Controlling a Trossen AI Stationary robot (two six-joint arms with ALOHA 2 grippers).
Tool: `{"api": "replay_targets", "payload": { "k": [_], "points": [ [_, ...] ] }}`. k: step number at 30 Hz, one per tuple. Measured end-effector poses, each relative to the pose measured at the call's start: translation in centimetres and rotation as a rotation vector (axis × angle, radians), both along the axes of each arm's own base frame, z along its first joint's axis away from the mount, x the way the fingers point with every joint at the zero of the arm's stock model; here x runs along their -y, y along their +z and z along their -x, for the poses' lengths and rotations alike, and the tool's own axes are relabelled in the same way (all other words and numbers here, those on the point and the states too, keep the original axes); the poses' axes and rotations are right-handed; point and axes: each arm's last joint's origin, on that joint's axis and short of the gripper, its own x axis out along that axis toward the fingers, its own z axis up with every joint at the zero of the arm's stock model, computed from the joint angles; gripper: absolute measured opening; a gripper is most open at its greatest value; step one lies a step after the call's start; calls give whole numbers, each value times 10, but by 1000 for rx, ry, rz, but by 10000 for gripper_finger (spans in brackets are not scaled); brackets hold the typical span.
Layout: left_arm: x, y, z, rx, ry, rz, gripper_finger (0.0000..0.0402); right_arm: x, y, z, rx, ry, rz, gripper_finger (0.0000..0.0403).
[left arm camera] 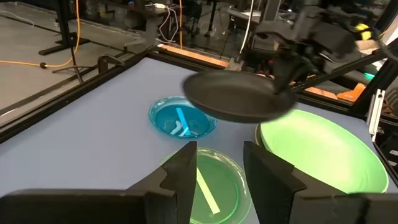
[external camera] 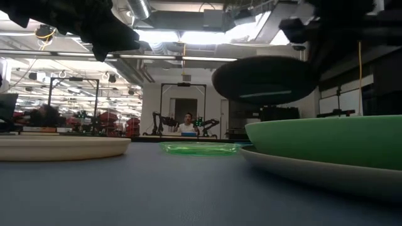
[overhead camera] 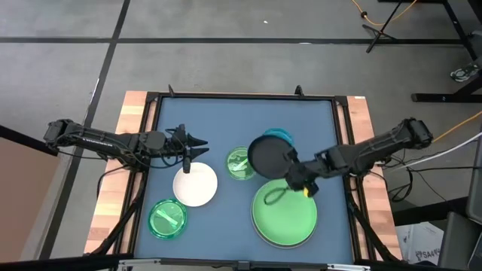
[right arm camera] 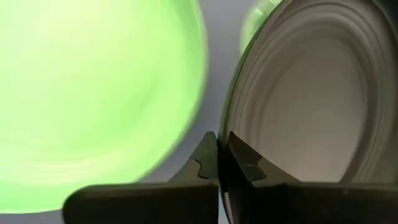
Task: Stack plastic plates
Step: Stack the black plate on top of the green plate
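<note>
My right gripper (overhead camera: 292, 170) is shut on the medium black plate (overhead camera: 266, 156), which hangs in the air over the table's middle, partly covering the small blue plate (overhead camera: 280, 135). The large light green plate (overhead camera: 284, 213) sits inside the large grey plate (external camera: 301, 168) near the right front. My left gripper (overhead camera: 202, 147) is open and hovers just beyond the white plate (overhead camera: 195, 186), touching nothing. One small green plate (overhead camera: 241, 163) lies mid-table. The other (overhead camera: 167, 218) lies near the left front. My right gripper pinches the black plate's rim (right arm camera: 231, 144) between its two fingers, on the edge facing the table's right side. The fingers (right arm camera: 202, 163) come in from the right, slanting down. The plate (external camera: 267, 78) is lifted clear and roughly level, above the light green plate's far edge.
A raised black frame (overhead camera: 343, 150) and wooden borders (overhead camera: 113, 188) run round the blue table mat. Bare mat (overhead camera: 218, 120) lies along the far edge. A person (external camera: 186, 127) sits far back in the room.
</note>
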Motion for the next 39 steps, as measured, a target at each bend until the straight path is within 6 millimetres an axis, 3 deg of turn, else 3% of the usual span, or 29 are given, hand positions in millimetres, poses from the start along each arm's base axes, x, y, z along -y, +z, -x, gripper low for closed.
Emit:
{"api": "replay_targets", "payload": {
  "k": [11, 23, 31, 39],
  "points": [
    [0, 0, 0, -1, -1, -2, 125, -56, 0, 26, -24, 249, -61, 0],
    [0, 0, 0, 0, -1, -1, 125, -97, 0, 59, -39, 403, -91, 0],
    [3, 0, 0, 0, -18, 0, 125, -114, 0, 76, -43, 498, -90, 0],
    [9, 0, 0, 0, -51, 0, 125, -119, -10, 73, -77, 504, -63, 0]
  ]
}}
